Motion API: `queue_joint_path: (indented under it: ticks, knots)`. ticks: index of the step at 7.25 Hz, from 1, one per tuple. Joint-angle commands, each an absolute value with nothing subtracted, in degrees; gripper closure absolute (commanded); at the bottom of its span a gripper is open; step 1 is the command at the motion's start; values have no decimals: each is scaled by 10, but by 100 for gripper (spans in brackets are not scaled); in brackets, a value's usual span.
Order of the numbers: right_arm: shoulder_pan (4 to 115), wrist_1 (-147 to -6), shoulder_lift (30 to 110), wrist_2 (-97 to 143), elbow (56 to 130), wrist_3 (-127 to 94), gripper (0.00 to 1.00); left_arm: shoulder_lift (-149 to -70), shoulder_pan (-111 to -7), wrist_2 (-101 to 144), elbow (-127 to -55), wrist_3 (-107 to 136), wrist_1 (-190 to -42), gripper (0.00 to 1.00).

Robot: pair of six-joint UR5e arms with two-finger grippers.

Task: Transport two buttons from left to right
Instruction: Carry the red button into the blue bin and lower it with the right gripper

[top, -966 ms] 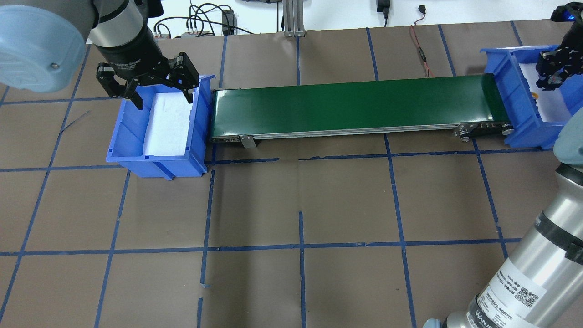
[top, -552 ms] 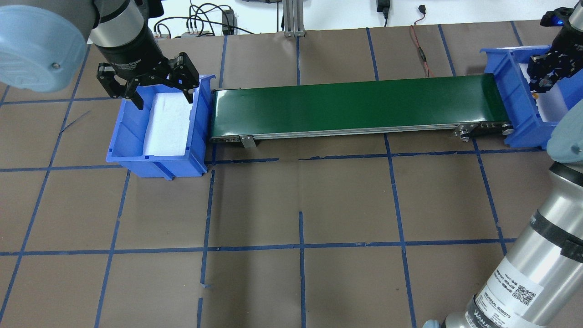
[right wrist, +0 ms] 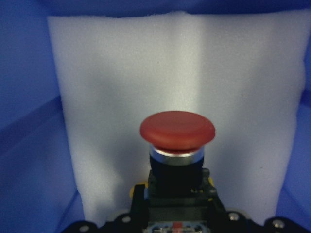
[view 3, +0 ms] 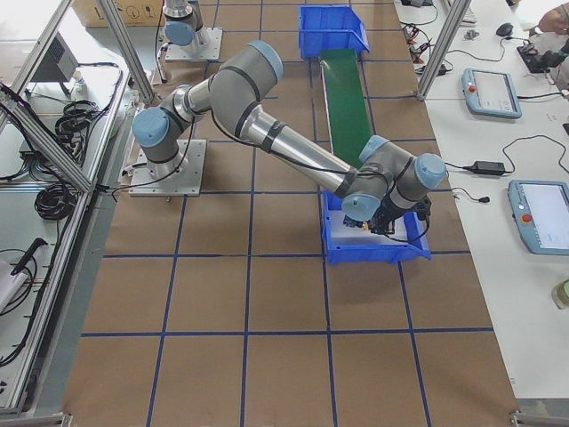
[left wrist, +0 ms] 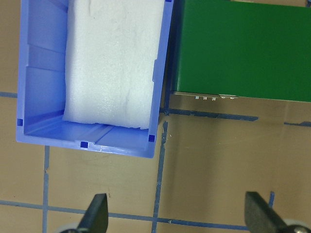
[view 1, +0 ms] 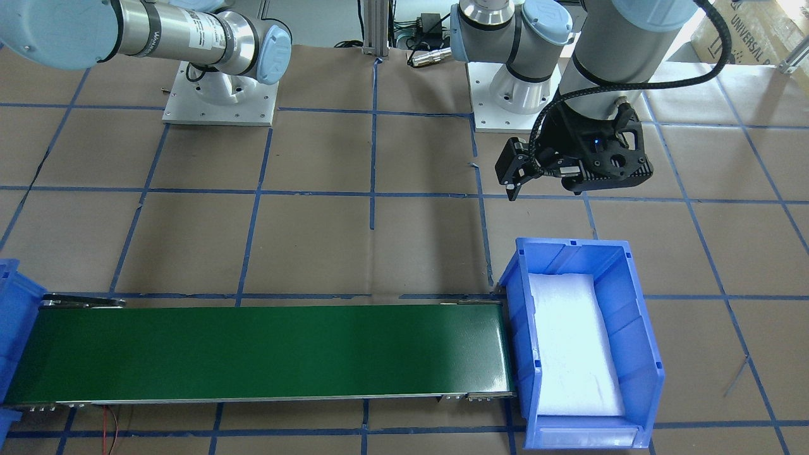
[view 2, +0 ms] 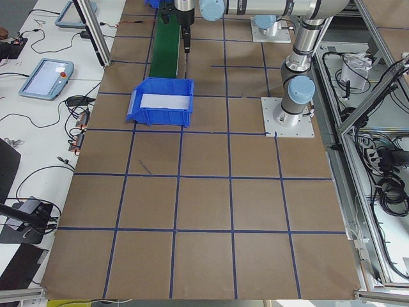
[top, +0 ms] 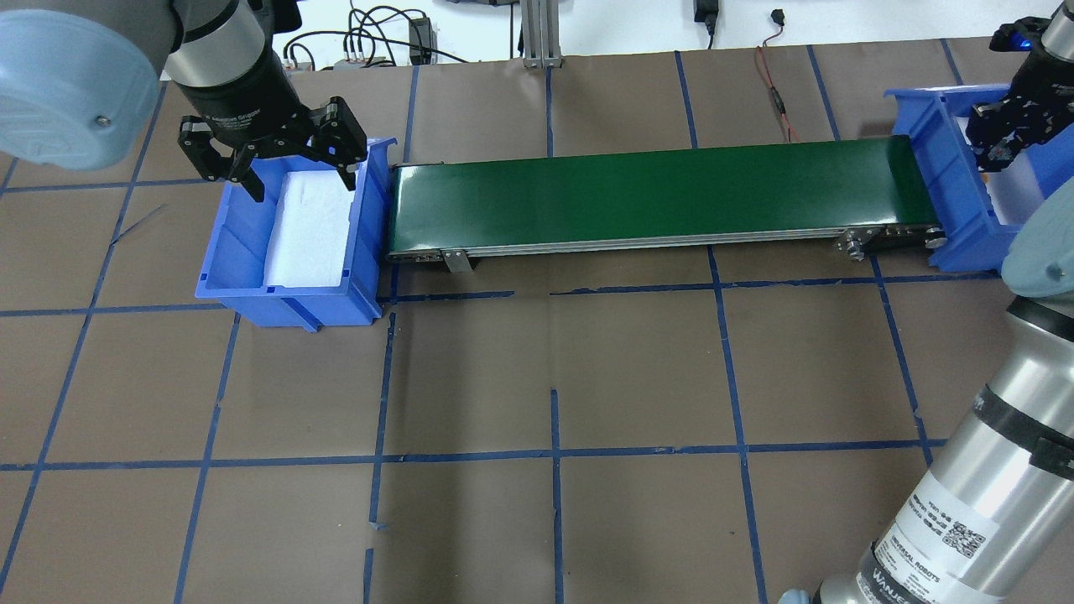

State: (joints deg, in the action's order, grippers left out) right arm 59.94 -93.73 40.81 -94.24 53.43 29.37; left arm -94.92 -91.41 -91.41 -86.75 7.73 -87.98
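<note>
left gripper (top: 302, 186): spread, empty, near upper-left bin (top: 243, 252) | right gripper (top: 994, 147): clenched on red button (right wrist: 177, 130) above cushioning foam (right wrist: 121, 73) in upper-right bin (top: 944, 168)

The overhead camera looked forward and down on the green conveyor (top: 654, 197) from behind the robot. The front-facing camera looked steeply down from the conveyor's opposite side. Both side cameras stood well back, sighting along the conveyor from either end. The left wrist camera looked straight down on one conveyor end and its blue bin (left wrist: 41, 77), ground the overhead and front-facing views shared. The right wrist camera sat close behind the red button (right wrist: 177, 130), facing the second blue bin (right wrist: 29, 97) at the other end.
</note>
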Motion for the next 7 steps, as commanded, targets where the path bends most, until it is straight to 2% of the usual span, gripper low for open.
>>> queue_joint_path:
  ticks: [1, 2, 3, 5, 6, 7]
  knots:
    - [599, -943, 412, -941, 527, 294, 36, -949, -914, -914, -867, 77, -879, 0]
    - [599, -939, 411, -942, 519, 295, 23, -949, -914, -914, -867, 77, -880, 0]
    - [599, -935, 411, -941, 515, 295, 18, -949, -914, -914, -867, 77, -880, 0]
    - [605, -934, 426, -942, 515, 295, 18, -949, -914, -914, -867, 77, -880, 0]
    - [622, -929, 446, -943, 515, 300, 12, -949, -914, -914, -867, 77, -880, 0]
    - [653, -890, 475, -946, 516, 291, 12, -949, -914, -914, -867, 77, -880, 0]
